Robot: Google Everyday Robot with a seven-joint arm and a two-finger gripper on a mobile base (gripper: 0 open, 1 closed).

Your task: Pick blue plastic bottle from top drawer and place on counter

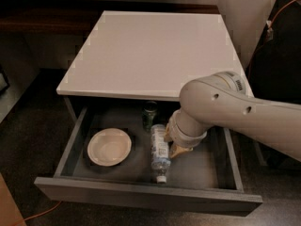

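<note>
Pulled-out top drawer (pixel 141 199), gripper (pixel 178 149) down inside, just beside blue plastic bottle (pixel 160 152)
Lying flat mid-drawer, cap toward front wall, bowl (pixel 109 146) to its left, can (pixel 150 114) behind under the counter (pixel 150 51) edge; bare floor at right; gripper opening, nothing held

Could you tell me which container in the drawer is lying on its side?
The blue plastic bottle, right beside the gripper; the dark green can behind it stands upright.

Tool (pixel 177 149) visible under wrist (pixel 188 128) beside blue plastic bottle (pixel 160 152); arm (pixel 244 112) cropped right.
</note>
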